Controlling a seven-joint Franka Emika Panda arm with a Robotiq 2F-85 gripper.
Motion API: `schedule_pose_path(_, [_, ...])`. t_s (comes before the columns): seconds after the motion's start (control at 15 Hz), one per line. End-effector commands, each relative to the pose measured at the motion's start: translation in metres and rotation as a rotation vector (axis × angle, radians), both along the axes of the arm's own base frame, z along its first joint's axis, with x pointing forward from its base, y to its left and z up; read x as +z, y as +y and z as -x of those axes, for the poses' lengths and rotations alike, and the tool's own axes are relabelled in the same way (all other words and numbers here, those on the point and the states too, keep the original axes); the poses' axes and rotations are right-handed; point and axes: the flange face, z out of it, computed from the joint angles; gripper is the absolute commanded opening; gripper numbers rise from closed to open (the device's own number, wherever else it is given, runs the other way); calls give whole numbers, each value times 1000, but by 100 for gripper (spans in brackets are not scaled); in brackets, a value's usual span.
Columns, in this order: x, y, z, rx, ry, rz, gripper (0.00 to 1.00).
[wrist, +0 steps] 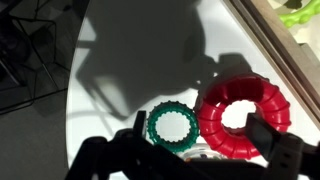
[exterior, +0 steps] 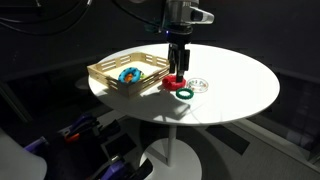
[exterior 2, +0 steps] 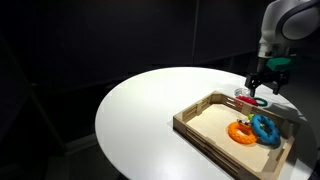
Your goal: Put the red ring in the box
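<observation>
1. One gripper (exterior: 178, 68) hung above the white round table (exterior: 240, 95), just outside one long wall of the box (exterior: 105, 80).
2. Its jaws stood fully apart and gripped nothing.
3. In the wrist view, the two dark fingers (wrist: 272, 140) entered from the lower edge. One finger crossed the outer rim of the red ring (wrist: 215, 115). Whether it touched the ring could not be told.
4. The red ring lay flat on the table, outside the box and close to its wall, directly beneath the gripper in both exterior views (exterior: 174, 82) (exterior 2: 247, 100).
5. A dark green ring (wrist: 153, 125) lay flat beside the red ring, on the side away from the box. The two rims appeared to meet.
6. The box was a shallow light-wood tray with slatted sides (exterior 2: 195, 108), resting on the table.
7. A blue ring and an orange ring lay inside the box, the blue one close to the wall nearest the red ring.
8. A light-green item (wrist: 300, 12) showed inside the box at the corner of the wrist view. It was too blurred to identify.
9. A small clear object (exterior: 203, 85) sat on the table beyond the green ring, farther from the box.
</observation>
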Motion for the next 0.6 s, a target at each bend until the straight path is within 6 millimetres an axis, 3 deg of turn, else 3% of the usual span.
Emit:
schedule_pose_path(0.0, [-11,5,-1,-62,-31,17,100])
schedule_pose_path(0.53, [-34,6,-5,-166,-56,48,100])
